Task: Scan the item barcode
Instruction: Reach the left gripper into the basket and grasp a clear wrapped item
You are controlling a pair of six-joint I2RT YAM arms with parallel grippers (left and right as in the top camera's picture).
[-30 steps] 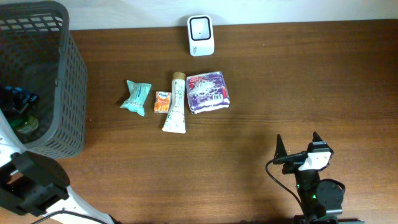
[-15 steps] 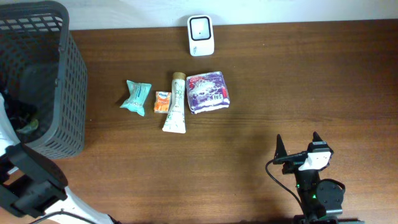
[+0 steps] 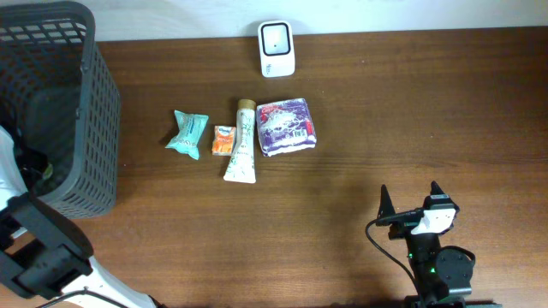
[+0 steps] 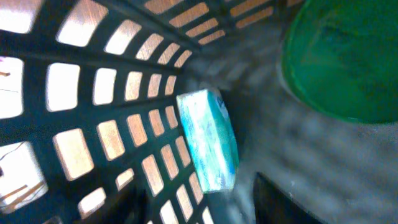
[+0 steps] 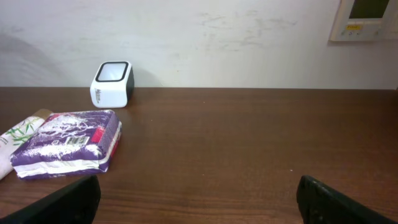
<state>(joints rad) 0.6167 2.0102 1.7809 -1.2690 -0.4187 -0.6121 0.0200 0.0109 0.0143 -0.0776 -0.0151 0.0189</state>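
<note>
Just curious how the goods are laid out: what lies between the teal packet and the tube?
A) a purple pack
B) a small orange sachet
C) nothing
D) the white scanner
B: the orange sachet lies between the teal packet and the tube; the purple pack is on the tube's other side.

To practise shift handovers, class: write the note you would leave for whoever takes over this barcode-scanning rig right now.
Left gripper: down in the basket, at a teal box beside a green item; grip can't be told.
Right gripper: open, empty, at the table's near edge.
Scanner: far edge; teal packet, orange sachet, tube and purple pack lie in a row before it.
Done: nothing at the scanner yet.
Left: lift an item, show its barcode to the scanner.
</note>
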